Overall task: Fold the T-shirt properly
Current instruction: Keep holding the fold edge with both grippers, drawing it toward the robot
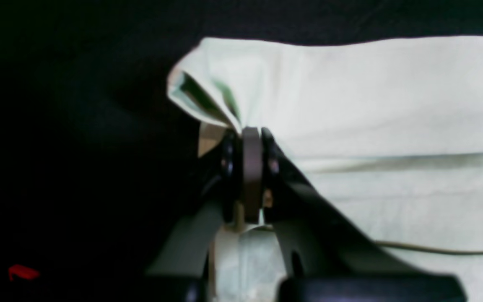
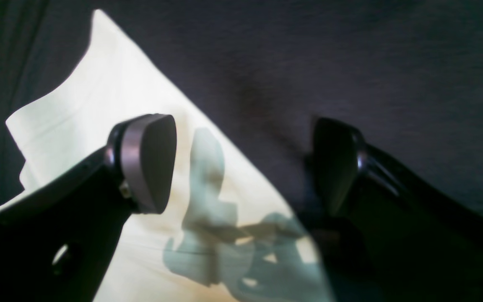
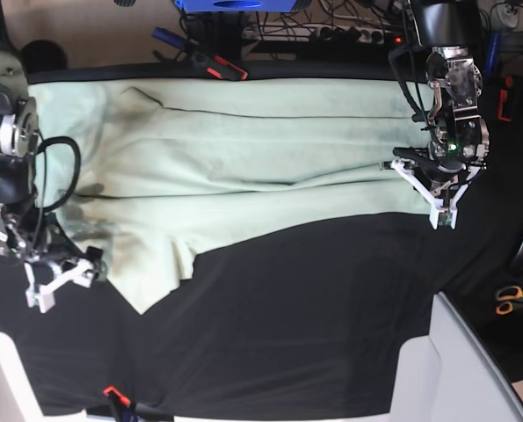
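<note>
Left gripper (image 1: 252,138) is clamped on a bunched edge of the T-shirt (image 3: 243,167), its two pads pressed together with pale green fabric puckering above them and more fabric showing between the finger bases (left wrist view). Right gripper (image 2: 241,163) stands wide apart, grasping nothing: one finger (image 2: 147,161) hangs over a corner of the shirt, the other over the black cloth (image 3: 314,325), and their shadow falls on the fabric between. In the base view, the T-shirt lies spread across the upper half of the black cloth, partly folded lengthwise, with one sleeve projecting toward the lower left beside the right gripper. Scissors (image 3: 510,301) with orange handles rest at the right edge.
</note>
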`<state>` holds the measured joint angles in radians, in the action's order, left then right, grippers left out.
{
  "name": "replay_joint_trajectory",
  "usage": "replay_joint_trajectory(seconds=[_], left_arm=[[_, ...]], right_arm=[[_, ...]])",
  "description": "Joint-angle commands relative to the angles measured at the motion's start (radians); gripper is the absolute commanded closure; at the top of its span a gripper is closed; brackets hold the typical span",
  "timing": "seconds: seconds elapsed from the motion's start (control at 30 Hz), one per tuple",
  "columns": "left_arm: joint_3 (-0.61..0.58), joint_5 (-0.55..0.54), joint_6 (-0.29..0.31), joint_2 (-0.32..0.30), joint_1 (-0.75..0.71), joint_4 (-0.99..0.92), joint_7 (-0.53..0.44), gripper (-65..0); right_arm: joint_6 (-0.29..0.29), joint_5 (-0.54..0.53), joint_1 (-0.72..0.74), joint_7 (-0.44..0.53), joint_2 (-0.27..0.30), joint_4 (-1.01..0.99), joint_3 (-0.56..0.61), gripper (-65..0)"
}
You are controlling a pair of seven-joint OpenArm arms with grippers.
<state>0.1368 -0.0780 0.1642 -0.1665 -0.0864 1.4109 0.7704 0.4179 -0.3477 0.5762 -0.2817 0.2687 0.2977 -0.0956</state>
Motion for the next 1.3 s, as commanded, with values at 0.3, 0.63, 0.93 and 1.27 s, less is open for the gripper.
replay_joint_trajectory(seconds=[0.3, 0.63, 0.93, 1.27], left_arm=[[-0.047, 0.002, -0.004, 0.003, 0.014, 0.017, -0.013, 0.0], [-0.041, 0.002, -0.004, 0.003, 0.017, 0.017, -0.013, 0.0], [-0.039, 0.002, -0.004, 0.003, 0.020, 0.017, -0.013, 0.0], [-0.038, 0.011, -0.004, -0.003, 0.004, 0.081, -0.013, 0.0]], right_arm=[[0.008, -0.006, 0.038, 0.019, -0.044, 0.002, 0.001, -48.7], [0.008, -0.011, 0.038, 0.042, -0.059, 0.002, 0.125, -24.1], [0.003, -0.014, 0.038, 0.058, -0.055, 0.011, 0.124, 0.0], [0.005, -0.015, -0.187, -0.164, -0.012, 0.493, 0.041, 0.0]])
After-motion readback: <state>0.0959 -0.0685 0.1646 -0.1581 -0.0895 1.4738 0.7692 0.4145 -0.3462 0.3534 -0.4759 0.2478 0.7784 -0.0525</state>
